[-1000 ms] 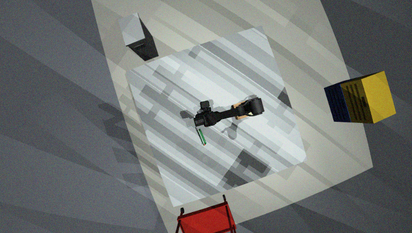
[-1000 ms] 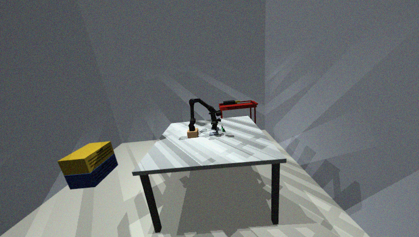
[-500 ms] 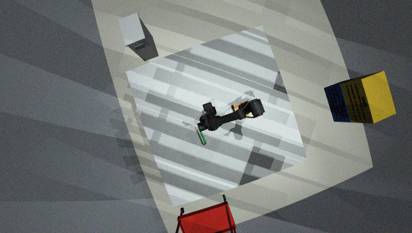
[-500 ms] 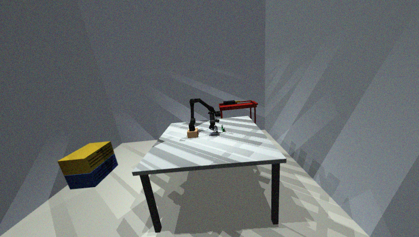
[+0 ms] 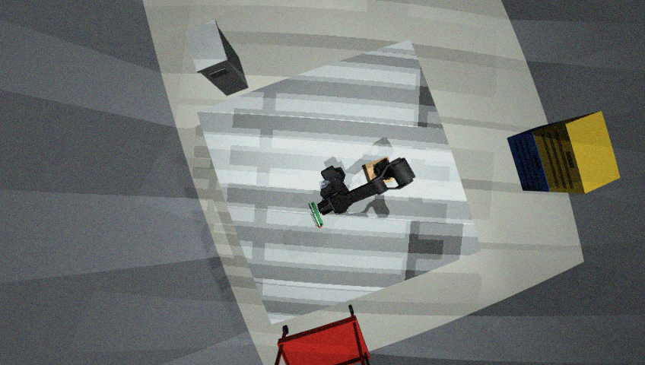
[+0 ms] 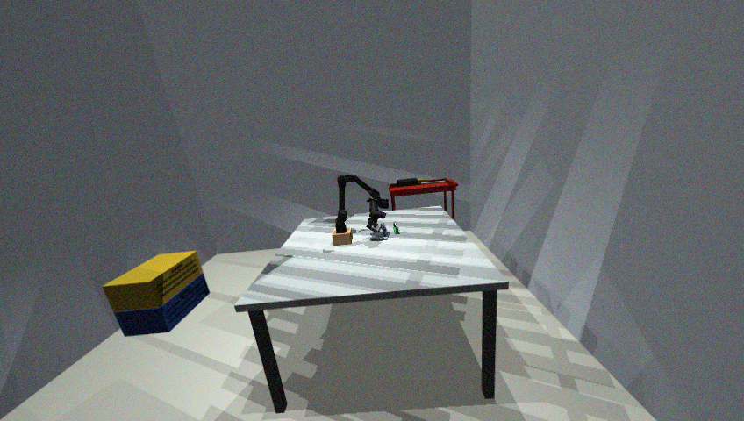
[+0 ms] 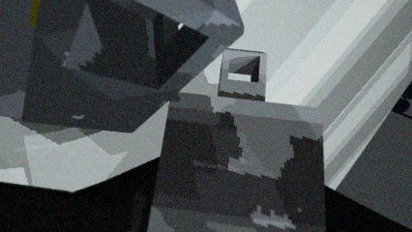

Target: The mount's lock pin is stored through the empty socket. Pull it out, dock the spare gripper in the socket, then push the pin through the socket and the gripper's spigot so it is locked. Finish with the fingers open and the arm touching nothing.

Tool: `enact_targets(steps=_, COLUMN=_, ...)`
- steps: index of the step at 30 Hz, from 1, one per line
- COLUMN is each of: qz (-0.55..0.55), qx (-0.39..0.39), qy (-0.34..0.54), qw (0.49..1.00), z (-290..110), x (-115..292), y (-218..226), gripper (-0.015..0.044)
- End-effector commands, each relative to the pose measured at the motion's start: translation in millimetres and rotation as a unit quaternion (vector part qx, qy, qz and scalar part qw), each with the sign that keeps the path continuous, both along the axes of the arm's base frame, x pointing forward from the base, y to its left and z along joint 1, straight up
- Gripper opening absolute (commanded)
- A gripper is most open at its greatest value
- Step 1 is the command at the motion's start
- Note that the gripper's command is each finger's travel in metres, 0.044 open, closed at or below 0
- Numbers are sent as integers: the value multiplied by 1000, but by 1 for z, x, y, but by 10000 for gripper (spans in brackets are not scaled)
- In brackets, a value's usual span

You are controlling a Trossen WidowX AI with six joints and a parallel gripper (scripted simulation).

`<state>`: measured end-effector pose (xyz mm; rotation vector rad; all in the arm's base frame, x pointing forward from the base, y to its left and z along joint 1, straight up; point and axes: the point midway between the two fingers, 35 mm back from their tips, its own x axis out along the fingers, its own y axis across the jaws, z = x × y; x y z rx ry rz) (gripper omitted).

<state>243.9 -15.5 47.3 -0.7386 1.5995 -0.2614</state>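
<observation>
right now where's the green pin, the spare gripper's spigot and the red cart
green pin (image 5: 315, 214), top view, middle of its shaft on the table
spare gripper's spigot (image 7: 242, 75), wrist view, rim of the square holed end
red cart (image 5: 322, 344), top view, middle of its tray

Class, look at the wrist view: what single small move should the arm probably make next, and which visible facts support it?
Probably ease the held spare gripper sideways toward the socket until its spigot lines up. The gripper is shut on it, the spigot sits beside the socket's opening, and the green lock pin lies out on the table.
</observation>
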Motion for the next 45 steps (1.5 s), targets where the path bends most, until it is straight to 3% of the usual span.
enact_targets(steps=1, qz=32, qx=-25, qy=20, qw=999, z=4, x=-5, y=5, gripper=0)
enact_targets(steps=19, qz=175, qx=-139, qy=95, qw=970, z=29, x=-22, y=28, gripper=0)
enact_targets(steps=37, qz=320, qx=-258, qy=145, qw=900, z=61, x=-31, y=54, gripper=0)
enact_targets(steps=45, qz=332, qx=-268, qy=147, qw=892, z=63, x=-31, y=57, gripper=0)
